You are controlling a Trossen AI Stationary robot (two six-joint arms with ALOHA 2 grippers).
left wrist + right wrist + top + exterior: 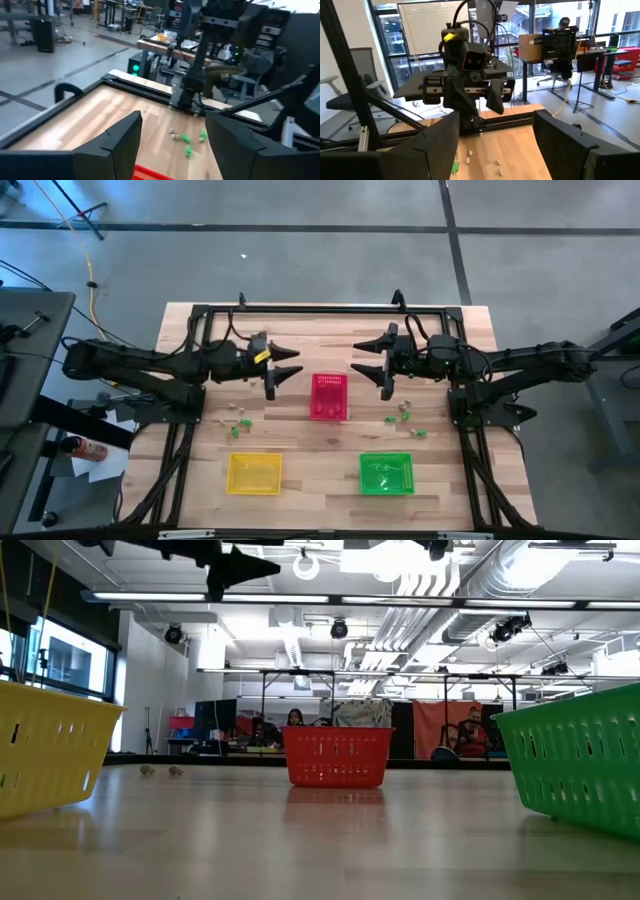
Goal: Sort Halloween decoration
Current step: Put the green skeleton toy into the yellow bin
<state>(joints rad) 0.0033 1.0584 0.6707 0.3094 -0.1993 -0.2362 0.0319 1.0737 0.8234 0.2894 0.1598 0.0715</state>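
Small green and pale trinkets lie on the wooden table in two loose groups: one left of the red basket (239,418), one right of it (405,420), also in the left wrist view (187,138). Three mesh baskets stand on the table: red (329,397) in the middle, yellow (254,473) near left, green (386,473) near right. My left gripper (288,369) is open and empty, raised left of the red basket. My right gripper (364,363) is open and empty, raised right of it. The two grippers face each other.
A dark metal frame (320,309) runs along the table's far edge and down both sides. Bare wood lies between the red basket and the two near baskets. People sit at desks in the room beyond the table (295,718).
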